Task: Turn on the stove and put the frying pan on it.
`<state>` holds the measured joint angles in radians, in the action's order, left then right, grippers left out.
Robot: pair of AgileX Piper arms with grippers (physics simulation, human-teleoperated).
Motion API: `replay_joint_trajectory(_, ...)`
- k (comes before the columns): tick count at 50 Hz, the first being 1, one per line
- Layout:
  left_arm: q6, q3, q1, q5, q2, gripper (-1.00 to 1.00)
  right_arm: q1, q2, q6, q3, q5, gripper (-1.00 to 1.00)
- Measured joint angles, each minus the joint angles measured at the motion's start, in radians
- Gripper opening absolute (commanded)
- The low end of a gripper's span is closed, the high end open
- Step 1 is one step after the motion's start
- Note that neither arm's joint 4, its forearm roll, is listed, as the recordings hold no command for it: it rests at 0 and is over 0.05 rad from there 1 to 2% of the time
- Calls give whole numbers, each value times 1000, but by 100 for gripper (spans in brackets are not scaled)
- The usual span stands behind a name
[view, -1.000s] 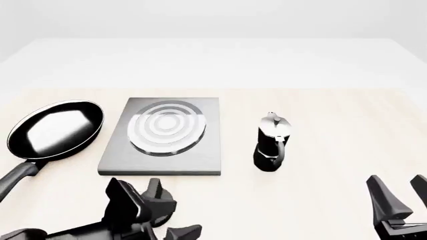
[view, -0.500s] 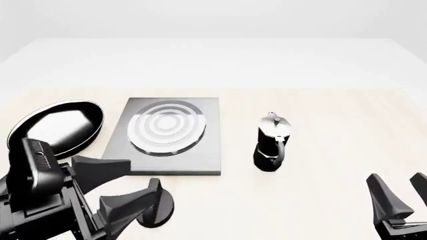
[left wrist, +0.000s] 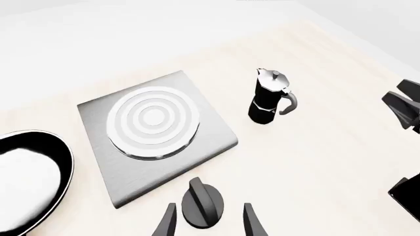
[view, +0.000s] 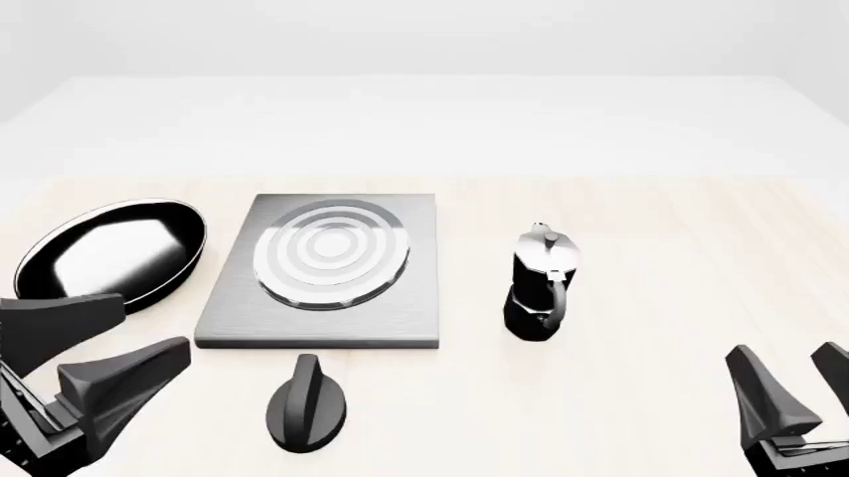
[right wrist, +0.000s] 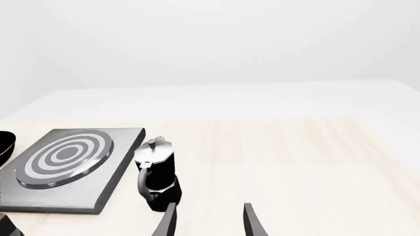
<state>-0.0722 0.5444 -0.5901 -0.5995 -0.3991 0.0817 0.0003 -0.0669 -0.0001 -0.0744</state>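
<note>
The stove (view: 239, 316) is a grey slab with a ringed burner (view: 329, 254); it also shows in the left wrist view (left wrist: 213, 135) and the right wrist view (right wrist: 115, 164). Its black oval knob (view: 306, 405) lies free on the table in front of it, also in the left wrist view (left wrist: 202, 201). The frying pan (view: 113, 253) rests on the table left of the stove; its handle is hidden behind my left gripper. My left gripper (view: 153, 326) is open and empty, left of the knob and apart from it. My right gripper (view: 789, 363) is open and empty at the front right.
A black-and-silver moka pot (view: 542, 283) stands upright right of the stove, between it and my right gripper; it also shows in the right wrist view (right wrist: 156, 174). Light wooden table (view: 663, 238) with a pale far edge.
My left gripper has let go of the knob and drawn back to the left, fingers spread. The knob now stands uncovered. The right arm, pan and pot have not moved.
</note>
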Motion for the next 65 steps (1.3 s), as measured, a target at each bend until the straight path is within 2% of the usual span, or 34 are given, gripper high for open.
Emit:
replay_joint_trajectory(11, 47, 11, 189, -58, 25, 100, 10, 0, 1, 0, 0, 100)
replay_joint_trajectory(22, 98, -12, 362, -43, 2, 100, 20, 0, 2, 0, -3, 100)
replay_joint_trajectory(33, 165, -35, 526, 16, -69, 100, 32, 3, 1, 0, -7, 100)
replay_joint_trajectory(47, 267, -52, 728, 150, -233, 100, 42, 12, 0, 0, -4, 100)
replay_joint_trajectory(65, 400, -51, 912, 280, -423, 100, 52, 22, -1, 0, 4, 100)
